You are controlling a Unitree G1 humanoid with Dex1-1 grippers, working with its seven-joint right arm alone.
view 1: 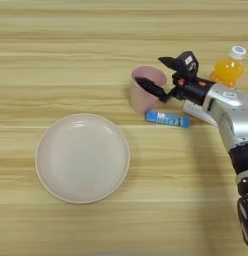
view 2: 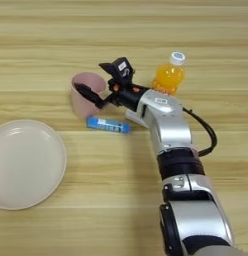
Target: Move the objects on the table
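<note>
At the lower left of the frame we find the large round beige plate, lying flat on the light-brown wooden table with nothing in it. It stands well apart from the other items.

Moving right, toward the upper centre, we find the pink plastic cup, upright with its mouth open upward; we see no contents in the part of its interior that shows. The right gripper of two black fingers is spread wide at this cup: the lower finger lies across the cup's mouth, while the upper finger sits above and just right of the rim. Nothing is pinched between them.

Just below and right of the cup lies the small blue tube, on its side along the table grain. It carries a pale label, but we cannot read the writing.

Right of the tube, a white rectangular remote-like device lies largely hidden beneath the silver forearm, which enters from the bottom right and blocks most of that area.

At the upper right stands the small orange juice bottle with a white cap, upright, just behind the forearm. Its orange liquid fills most of the body.
</note>
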